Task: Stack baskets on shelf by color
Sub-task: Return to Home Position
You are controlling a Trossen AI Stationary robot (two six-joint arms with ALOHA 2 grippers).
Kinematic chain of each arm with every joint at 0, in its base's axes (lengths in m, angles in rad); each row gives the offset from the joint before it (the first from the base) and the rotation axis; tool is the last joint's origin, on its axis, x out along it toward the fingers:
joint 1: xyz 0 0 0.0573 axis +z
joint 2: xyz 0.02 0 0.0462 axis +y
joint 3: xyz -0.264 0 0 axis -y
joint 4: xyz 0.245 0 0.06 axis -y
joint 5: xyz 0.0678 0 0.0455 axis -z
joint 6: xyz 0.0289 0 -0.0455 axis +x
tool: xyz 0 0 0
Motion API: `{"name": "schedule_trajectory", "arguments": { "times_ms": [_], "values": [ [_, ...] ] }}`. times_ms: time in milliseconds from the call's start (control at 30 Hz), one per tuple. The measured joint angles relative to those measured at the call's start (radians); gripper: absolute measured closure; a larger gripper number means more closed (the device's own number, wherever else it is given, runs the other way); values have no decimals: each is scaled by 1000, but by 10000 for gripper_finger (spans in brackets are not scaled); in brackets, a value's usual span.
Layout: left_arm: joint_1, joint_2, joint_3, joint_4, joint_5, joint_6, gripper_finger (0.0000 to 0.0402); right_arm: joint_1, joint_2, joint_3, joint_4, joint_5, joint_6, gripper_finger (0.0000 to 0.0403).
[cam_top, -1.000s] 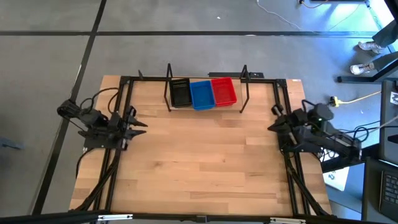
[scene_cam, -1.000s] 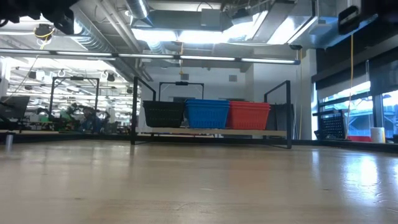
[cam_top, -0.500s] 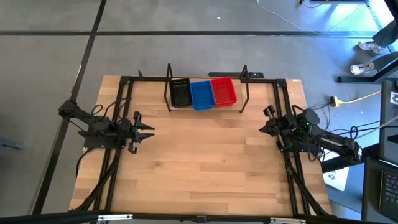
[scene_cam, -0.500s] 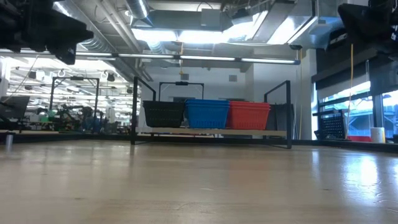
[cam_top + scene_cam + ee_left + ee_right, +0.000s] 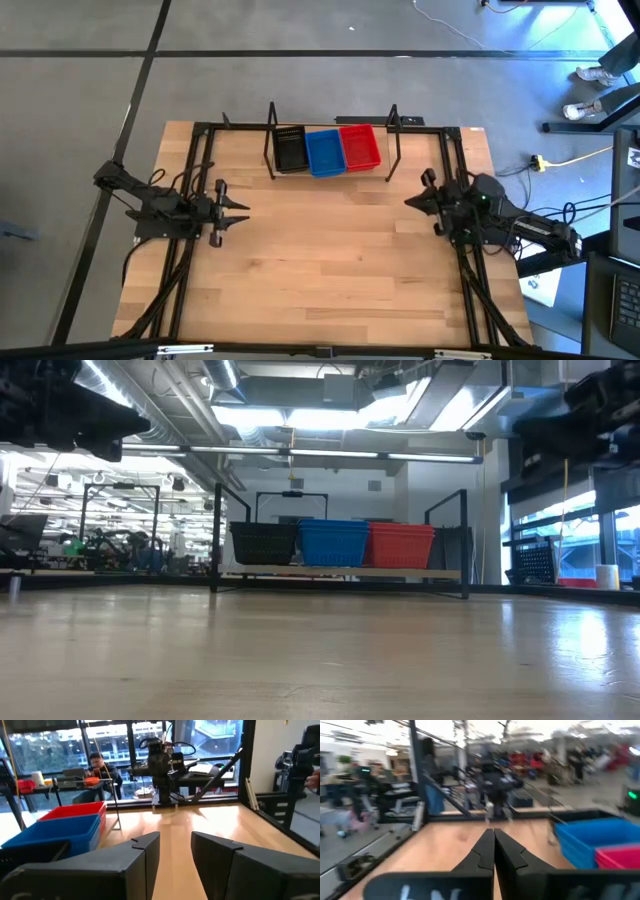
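While black plastic mesh basket (image 5: 289, 149), blue mesh basket (image 5: 325, 152) and red mesh basket (image 5: 360, 147) sit touching in a row on wooden shelf (image 5: 340, 572) at far edge of tabletop (image 5: 330, 260), left claw (image 5: 240, 212) hovers at left side, slightly parted, empty; right claw (image 5: 410, 202) at right side, fingers pressed together, empty.

Table (image 5: 330, 260): pale wood planks, smooth, slight sheen. Baskets (image 5: 325, 152): perforated plastic, semi-matt; black, blue, red. Shelf (image 5: 340, 572): light wood board with thin uprights (image 5: 217, 535) of matt black metal.
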Motion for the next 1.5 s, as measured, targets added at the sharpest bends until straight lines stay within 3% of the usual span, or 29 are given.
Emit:
{"name": "schedule_trajectory", "arguments": {
  "times_ms": [200, 400, 1500],
  "values": [
    [0, 0, 0, 1, 0, 45, 298, 0, 0, 0, -72, 102, 36, 402],
    [0, 0, 0, 1, 0, 45, 298, 0, 0, 0, -79, 104, -26, 402],
    [0, 0, 0, 2, 1, 45, 298, 0, 0, 0, -78, 105, -21, 402]
  ]
}}
